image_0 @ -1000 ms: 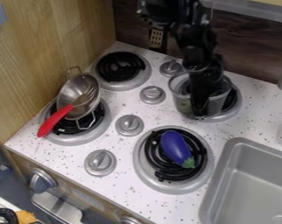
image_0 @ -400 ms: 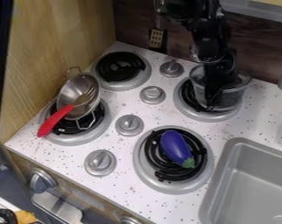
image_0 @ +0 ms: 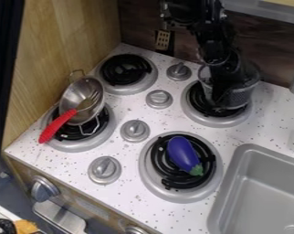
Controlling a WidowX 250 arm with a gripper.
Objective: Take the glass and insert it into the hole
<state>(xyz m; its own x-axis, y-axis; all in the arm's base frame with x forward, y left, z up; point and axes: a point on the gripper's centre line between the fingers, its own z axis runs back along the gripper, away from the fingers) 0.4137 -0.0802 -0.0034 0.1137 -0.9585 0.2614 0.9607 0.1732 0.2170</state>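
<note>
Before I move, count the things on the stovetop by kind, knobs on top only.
Burners: 4
Top knobs: 4
Clear container: 1
Eggplant: 1
Metal bowl: 1
Red-handled utensil: 1
Total: 12

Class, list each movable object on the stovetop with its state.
Clear glass container: at back right burner, gripper inside
Purple toy eggplant: lying on front right burner
Silver metal strainer: tilted over left burner
Red-handled utensil: resting across strainer

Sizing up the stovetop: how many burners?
4: upper-left burner, one under the strainer, one under the eggplant, one beneath the glass, partly hidden.
</note>
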